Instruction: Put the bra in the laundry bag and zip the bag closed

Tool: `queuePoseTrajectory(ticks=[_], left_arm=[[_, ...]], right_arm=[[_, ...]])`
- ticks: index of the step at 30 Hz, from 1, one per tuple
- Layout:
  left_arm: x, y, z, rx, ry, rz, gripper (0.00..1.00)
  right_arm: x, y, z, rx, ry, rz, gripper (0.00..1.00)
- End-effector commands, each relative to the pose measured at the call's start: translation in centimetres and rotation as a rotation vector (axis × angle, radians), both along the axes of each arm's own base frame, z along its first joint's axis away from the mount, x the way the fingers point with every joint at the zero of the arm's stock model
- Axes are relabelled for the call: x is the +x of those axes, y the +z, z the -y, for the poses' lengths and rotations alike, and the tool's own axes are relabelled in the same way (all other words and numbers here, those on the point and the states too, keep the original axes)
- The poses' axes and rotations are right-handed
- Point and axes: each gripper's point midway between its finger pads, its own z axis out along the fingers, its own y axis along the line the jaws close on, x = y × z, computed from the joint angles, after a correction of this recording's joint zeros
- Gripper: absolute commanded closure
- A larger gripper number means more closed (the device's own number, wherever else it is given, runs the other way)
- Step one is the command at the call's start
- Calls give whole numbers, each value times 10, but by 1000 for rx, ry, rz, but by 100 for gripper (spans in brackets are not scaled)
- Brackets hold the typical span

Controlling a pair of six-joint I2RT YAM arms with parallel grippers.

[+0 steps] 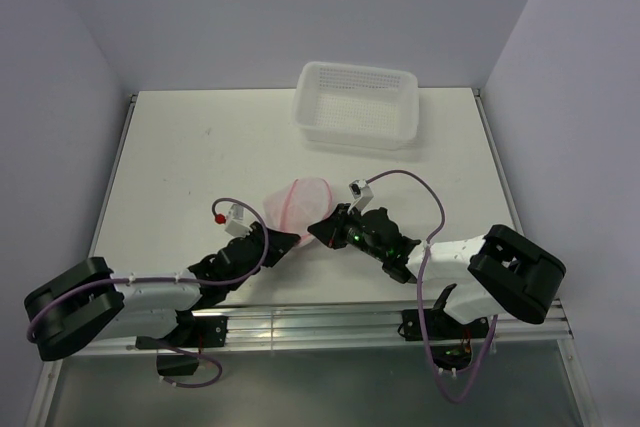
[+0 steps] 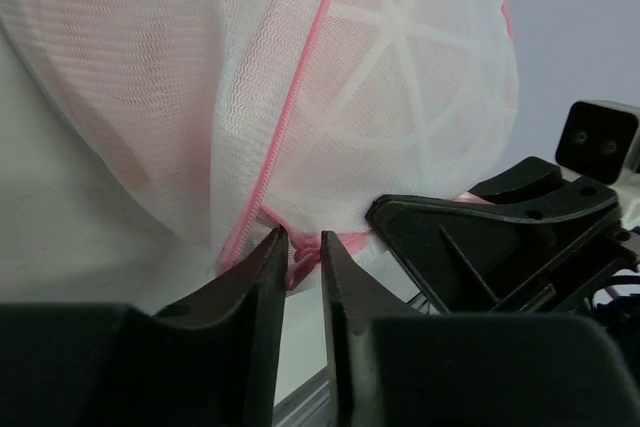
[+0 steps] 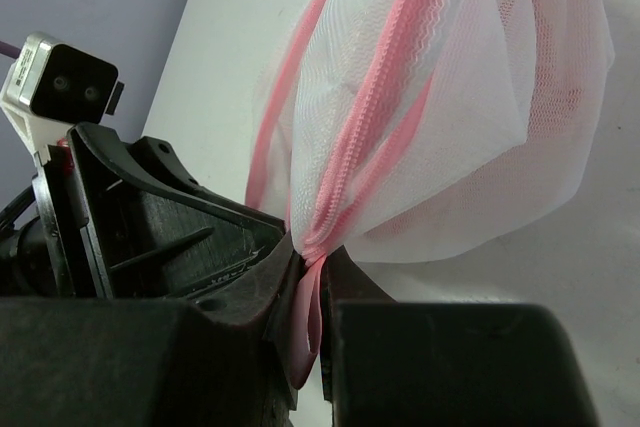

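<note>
left gripper (image 2: 302, 247) part open at laundry bag rim + right gripper (image 3: 315, 282) clamps bag (image 1: 298, 197) | basket (image 1: 312, 127) well apart

White basket (image 1: 355, 134) on table (image 1: 180, 177), far side

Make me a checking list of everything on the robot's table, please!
Surface: white table, no spills seen.
Job's things: laundry bag sits between both hands, and its pink zip looks closed where it shows. The bra shows only as faint pink through the mesh.
Clutter: white basket at the far edge, nothing seen inside.
Hands: left hand is part open around the bag's pink rim. Right hand pinches the zip's end.
Cables: purple cables loop over both arms, away from the bag.
Surroundings: pale walls on three sides, nothing else seen.
</note>
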Motion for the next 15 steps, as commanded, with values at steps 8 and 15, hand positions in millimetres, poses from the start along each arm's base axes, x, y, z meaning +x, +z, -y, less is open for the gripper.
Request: queuePoseTrajectory(ticks=[8, 15], left_arm=[[-2, 19, 0, -53, 6, 49, 62], [-3, 19, -6, -55, 22, 46, 83]], right_arm=[[0, 7, -5, 26, 6, 25, 100], [1, 7, -5, 25, 4, 22, 100]])
